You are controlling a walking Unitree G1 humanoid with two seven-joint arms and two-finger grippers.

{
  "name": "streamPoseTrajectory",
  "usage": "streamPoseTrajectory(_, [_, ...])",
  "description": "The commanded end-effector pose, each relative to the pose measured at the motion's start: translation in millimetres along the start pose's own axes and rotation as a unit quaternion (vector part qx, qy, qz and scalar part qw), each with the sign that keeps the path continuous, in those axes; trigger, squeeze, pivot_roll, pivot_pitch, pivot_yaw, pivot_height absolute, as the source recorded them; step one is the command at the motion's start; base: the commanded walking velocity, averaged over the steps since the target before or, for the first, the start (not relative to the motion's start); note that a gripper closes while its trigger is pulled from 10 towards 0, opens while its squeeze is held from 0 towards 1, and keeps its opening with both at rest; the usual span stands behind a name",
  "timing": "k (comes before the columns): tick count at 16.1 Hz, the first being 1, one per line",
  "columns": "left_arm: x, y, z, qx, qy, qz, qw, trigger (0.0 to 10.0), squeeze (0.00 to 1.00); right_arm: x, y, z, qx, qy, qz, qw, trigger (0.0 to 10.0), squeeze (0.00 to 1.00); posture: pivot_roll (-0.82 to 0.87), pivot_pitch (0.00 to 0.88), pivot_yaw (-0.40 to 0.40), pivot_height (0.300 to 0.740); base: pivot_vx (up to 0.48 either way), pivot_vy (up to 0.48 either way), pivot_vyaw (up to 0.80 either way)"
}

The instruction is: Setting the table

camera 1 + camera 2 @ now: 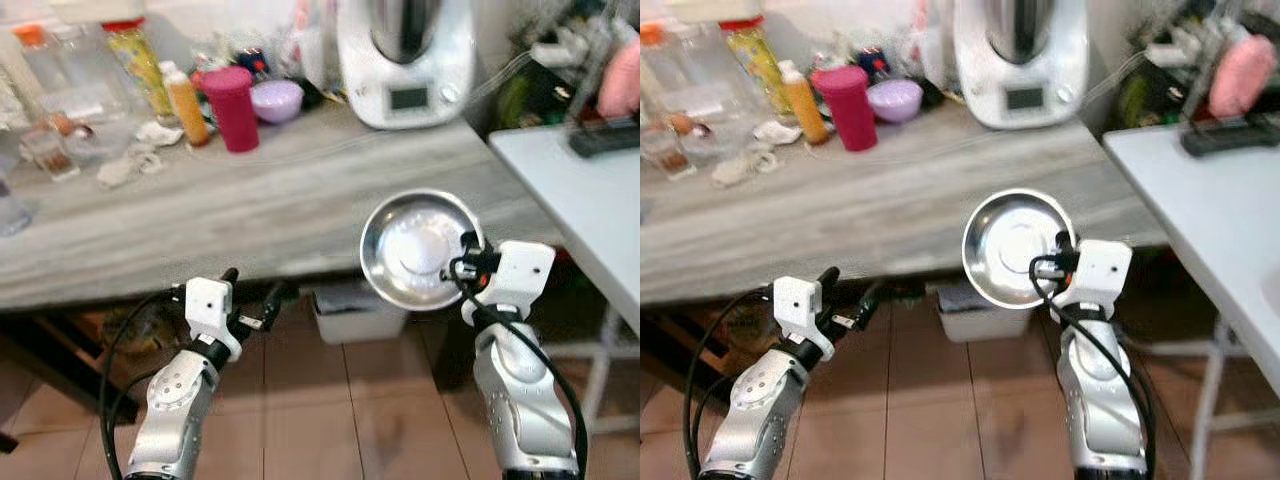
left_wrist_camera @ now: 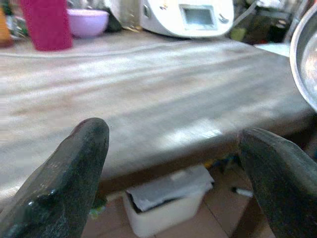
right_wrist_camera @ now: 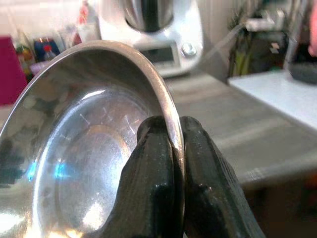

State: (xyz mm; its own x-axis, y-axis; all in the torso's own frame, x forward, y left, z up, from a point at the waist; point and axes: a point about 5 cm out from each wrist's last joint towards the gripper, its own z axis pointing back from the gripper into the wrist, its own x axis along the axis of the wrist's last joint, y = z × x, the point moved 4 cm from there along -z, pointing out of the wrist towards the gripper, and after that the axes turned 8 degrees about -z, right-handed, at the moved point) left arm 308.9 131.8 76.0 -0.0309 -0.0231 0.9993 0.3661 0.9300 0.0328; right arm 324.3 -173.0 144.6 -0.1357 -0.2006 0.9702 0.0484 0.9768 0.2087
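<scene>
The right gripper (image 3: 173,148) pinches the rim of a steel bowl (image 1: 420,248) between its two black fingers (image 3: 153,173), which press on either side of the thin edge. The bowl is held up in the air, tipped on its side so that its shiny hollow faces the camera, just past the front edge of the grey wooden counter (image 1: 270,205) and near that counter's right end. The left gripper (image 1: 255,298) hangs lower, in front of the counter's edge, its fingers (image 2: 64,183) spread wide with nothing between them. Below the counter a white bin (image 1: 355,315) sits on the tiled floor (image 1: 330,420). At the back of the counter stand a white kitchen machine (image 1: 405,60), a lilac bowl (image 1: 277,100), a magenta cup (image 1: 231,108) and an orange bottle (image 1: 186,103), all well apart from the held bowl. A white table (image 1: 580,200) stands to the right.
</scene>
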Motion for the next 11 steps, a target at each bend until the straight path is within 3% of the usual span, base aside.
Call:
streamPoseTrajectory(1, [3.1, 12.1, 4.9, 0.017, -0.002, -0.012, 1.000, 10.0, 0.00, 12.7, 4.9, -3.2, 0.005, -0.023, -0.011, 1.000, 10.0, 0.00, -0.26, 0.037, 0.071, 0.740, 0.446, 0.000, 0.00])
streamPoseTrajectory(6, [8.5, 22.1, 14.1, 0.042, -0.009, -0.013, 0.999, 10.0, 0.00, 19.2, -0.2, -6.3, -0.007, -0.033, -0.015, 0.999, 10.0, 0.00, -0.26, 0.042, 0.069, 0.740, 0.443, 0.000, 0.00])
streamPoseTrajectory(9, [2.9, 25.2, 22.4, 0.060, 0.003, -0.023, 0.998, 10.0, 0.00, 14.4, 0.0, -6.6, -0.014, -0.023, -0.028, 0.999, 10.0, 0.00, -0.25, 0.045, 0.063, 0.740, 0.000, 0.000, 0.00])
streamPoseTrajectory(11, [-2.0, 41.0, 35.7, 0.109, 0.019, -0.054, 0.992, 10.0, 0.00, 11.3, 1.2, -8.9, -0.014, -0.016, -0.037, 0.999, 10.0, 0.00, -0.25, 0.055, 0.062, 0.740, 0.000, 0.000, 0.00])
